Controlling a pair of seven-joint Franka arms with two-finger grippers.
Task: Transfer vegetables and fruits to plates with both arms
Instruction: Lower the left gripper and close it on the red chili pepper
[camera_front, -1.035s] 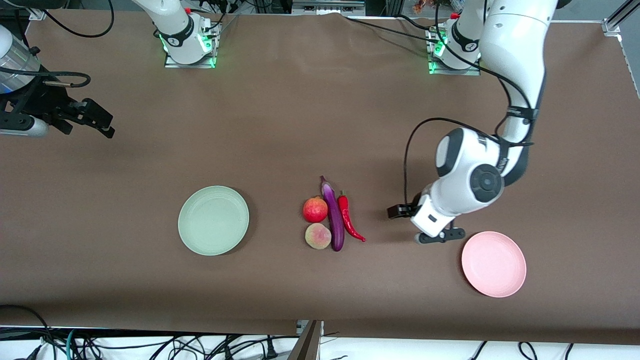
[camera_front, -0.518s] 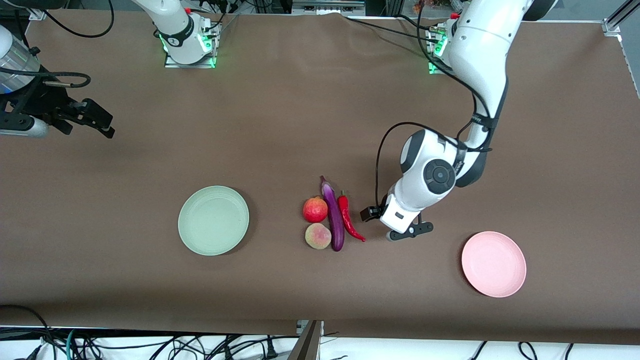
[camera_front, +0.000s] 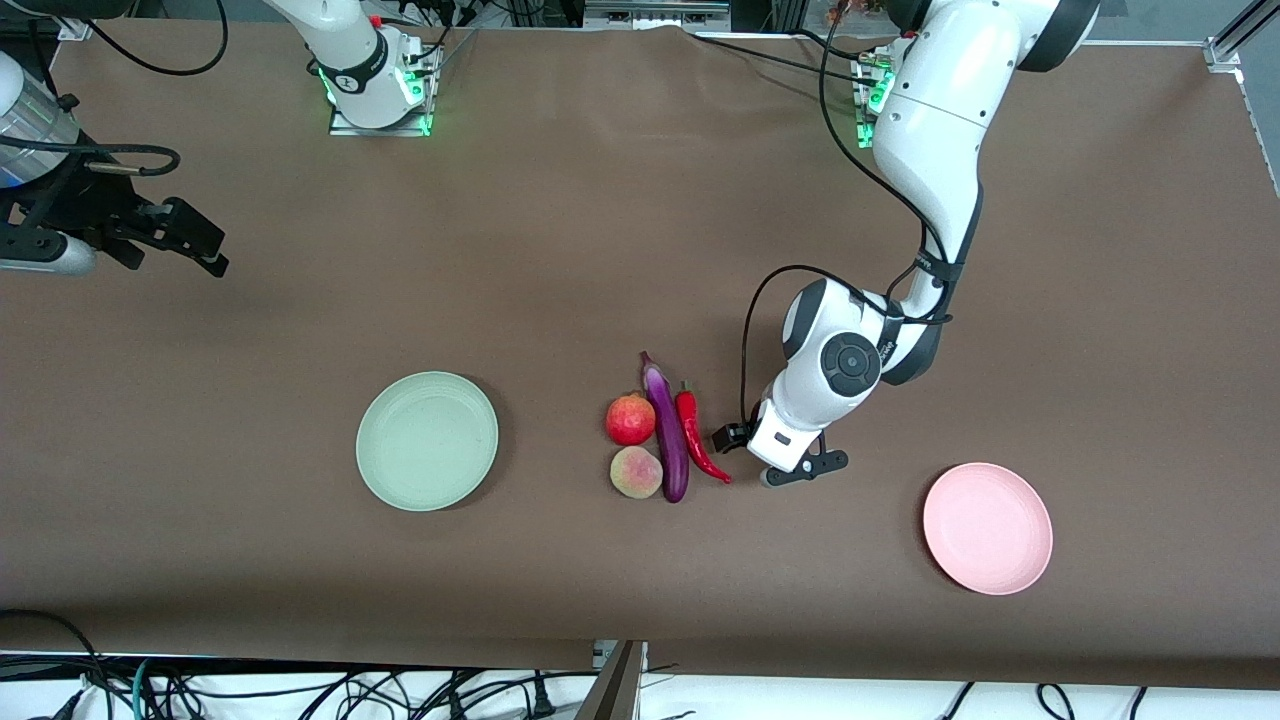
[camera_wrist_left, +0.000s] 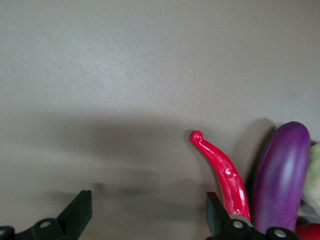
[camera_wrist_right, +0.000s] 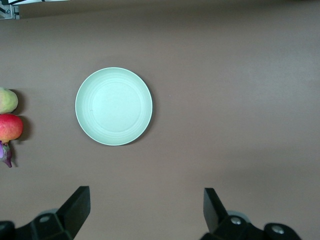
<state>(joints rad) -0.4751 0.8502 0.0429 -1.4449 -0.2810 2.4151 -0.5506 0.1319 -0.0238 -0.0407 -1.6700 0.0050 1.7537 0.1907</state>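
Note:
The purple eggplant (camera_front: 665, 430) lies mid-table. The red chili (camera_front: 697, 435) lies along it toward the left arm's end. The pomegranate (camera_front: 630, 419) and the peach (camera_front: 636, 472) touch its side toward the right arm's end, the peach nearer the camera. The pale green plate (camera_front: 427, 441) and the pink plate (camera_front: 987, 528) are both bare. My left gripper (camera_front: 762, 458) is open and empty, low over the table just beside the chili (camera_wrist_left: 222, 172) and eggplant (camera_wrist_left: 280, 185). My right gripper (camera_front: 190, 245) is open and empty, waiting high over the right arm's end; its wrist view shows the green plate (camera_wrist_right: 114, 106).
Brown table cover (camera_front: 600, 250) under everything. Arm bases with green lights stand along the edge farthest from the camera. Cables hang below the table's near edge. Bare cover lies between the produce and each plate.
My left arm has swung from beside the pink plate toward the produce; its gripper is now next to the chili. The right arm has not moved.

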